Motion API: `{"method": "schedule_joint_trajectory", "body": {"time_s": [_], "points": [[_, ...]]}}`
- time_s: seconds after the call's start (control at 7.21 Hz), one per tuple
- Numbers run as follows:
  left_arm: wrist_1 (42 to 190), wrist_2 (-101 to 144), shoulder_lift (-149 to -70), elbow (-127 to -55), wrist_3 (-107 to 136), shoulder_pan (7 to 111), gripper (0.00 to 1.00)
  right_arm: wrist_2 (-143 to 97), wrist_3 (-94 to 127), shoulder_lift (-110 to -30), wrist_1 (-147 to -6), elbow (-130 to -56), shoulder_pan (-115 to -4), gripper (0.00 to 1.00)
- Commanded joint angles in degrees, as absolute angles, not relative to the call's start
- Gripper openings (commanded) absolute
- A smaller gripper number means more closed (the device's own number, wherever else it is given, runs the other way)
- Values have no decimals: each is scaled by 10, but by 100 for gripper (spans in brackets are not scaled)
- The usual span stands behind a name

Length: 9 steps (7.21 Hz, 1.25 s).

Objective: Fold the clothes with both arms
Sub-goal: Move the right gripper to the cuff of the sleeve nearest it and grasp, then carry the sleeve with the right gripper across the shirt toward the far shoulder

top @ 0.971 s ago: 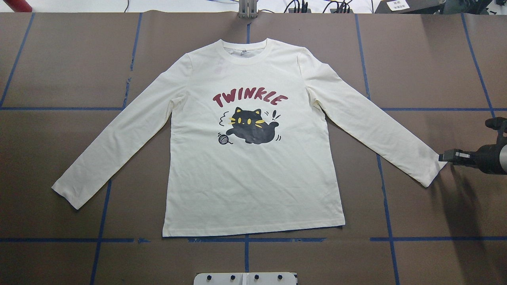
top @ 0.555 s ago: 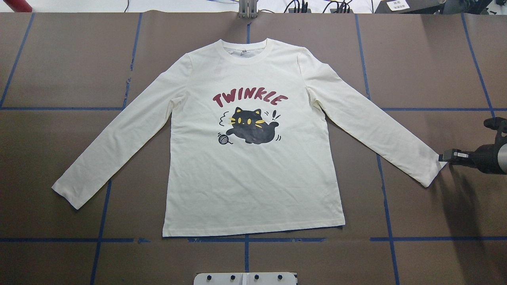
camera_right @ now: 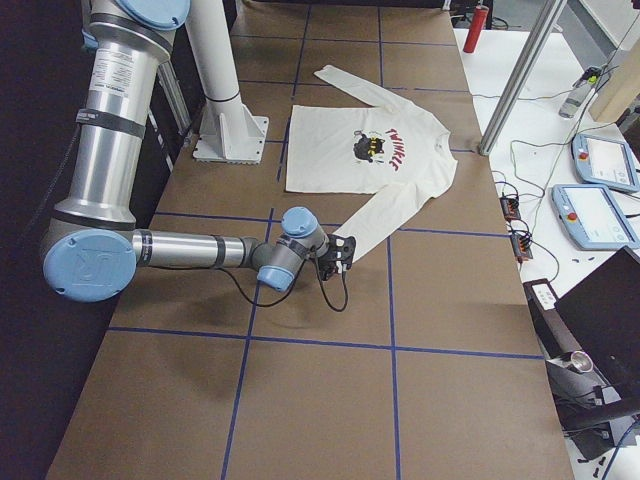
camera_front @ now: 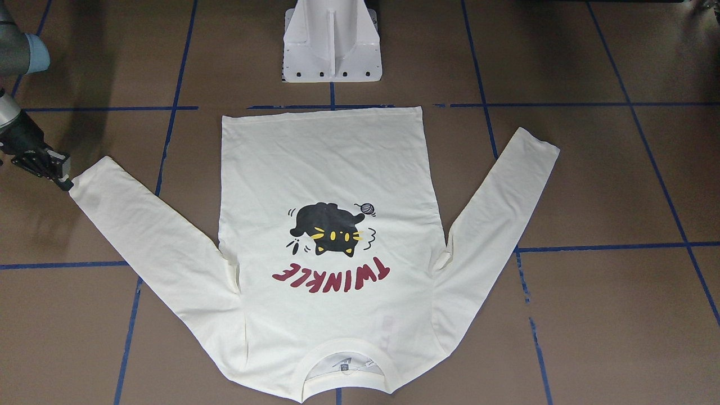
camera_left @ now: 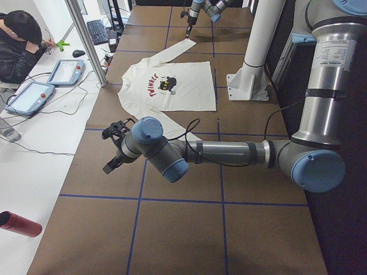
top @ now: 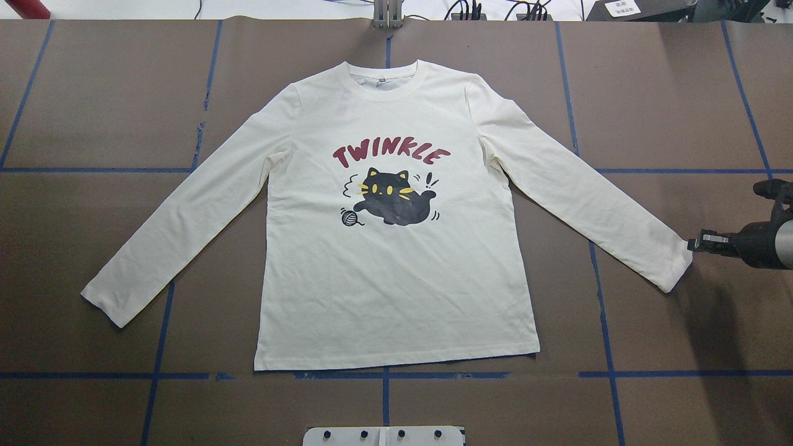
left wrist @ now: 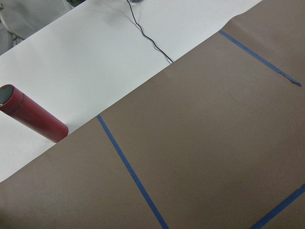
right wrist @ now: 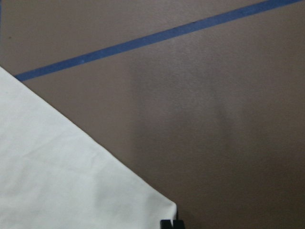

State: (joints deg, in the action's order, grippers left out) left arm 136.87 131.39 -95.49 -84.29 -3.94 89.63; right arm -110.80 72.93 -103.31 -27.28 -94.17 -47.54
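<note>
Right gripper (top: 695, 241) shifted at T-shirt cuff (top: 675, 267), jaws unclear

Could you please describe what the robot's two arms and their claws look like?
Both the left arm and right arm are silver-grey tubes with light-blue joint caps, a printed label on the upright section and a loose black cable near the wrist. The left claw and right claw are black.

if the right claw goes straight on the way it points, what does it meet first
The right claw would meet the cream sleeve cuff, which lies right at its tip, though its height over the table is unclear.
</note>
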Motion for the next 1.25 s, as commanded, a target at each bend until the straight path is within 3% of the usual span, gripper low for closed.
{"method": "schedule_joint_trajectory", "body": {"time_s": [0.0,0.28,0.42,0.83,1.11], "points": [[1368,1314,-954,-846,-39,896,100,-1115,729,-1034,-320,-1010,-481,0],[1368,1314,-953,-846,-39,896,100,-1117,729,-1017,-517,-1156,-483,0],[1368,1314,-953,-846,-38,896,100,-1121,729,-946,-625,-1190,-494,0],[1368,1314,-953,-846,-36,896,100,-1104,722,-605,-954,-1153,-501,0],[1368,1314,-954,-843,-36,896,100,-1080,704,-441,-962,-1080,-498,0]]}}
